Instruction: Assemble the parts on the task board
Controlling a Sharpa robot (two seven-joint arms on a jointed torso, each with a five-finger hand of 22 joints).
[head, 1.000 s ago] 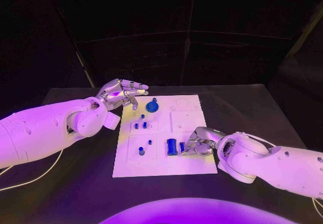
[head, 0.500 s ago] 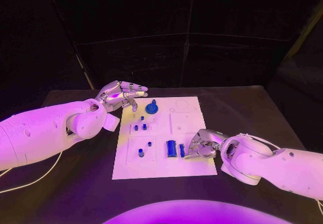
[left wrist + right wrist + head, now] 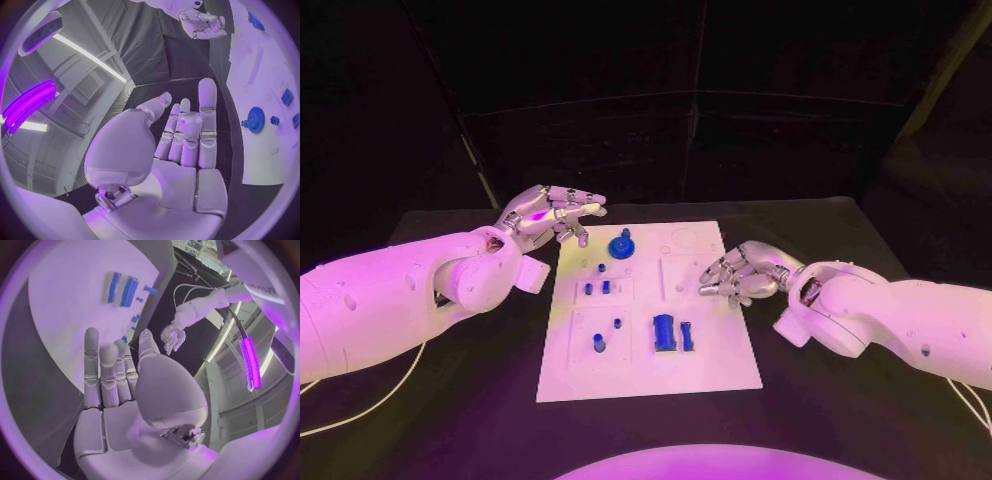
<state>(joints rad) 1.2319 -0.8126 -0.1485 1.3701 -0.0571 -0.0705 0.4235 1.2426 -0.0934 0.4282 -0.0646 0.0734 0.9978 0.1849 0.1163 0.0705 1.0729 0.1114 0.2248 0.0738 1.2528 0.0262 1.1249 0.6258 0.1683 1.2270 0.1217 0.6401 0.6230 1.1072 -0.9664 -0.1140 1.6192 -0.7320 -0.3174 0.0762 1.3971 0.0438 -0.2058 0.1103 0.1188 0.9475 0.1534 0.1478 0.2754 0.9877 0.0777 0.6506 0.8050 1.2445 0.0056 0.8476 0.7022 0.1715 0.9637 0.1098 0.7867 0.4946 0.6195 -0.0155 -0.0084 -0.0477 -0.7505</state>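
Near the task board's (image 3: 711,370) right edge, the right hand (image 3: 740,272) hung empty with fingers apart. Two long blue parts (image 3: 672,333) lay side by side toward the near edge, closer than the empty, open-fingered left hand (image 3: 554,212).
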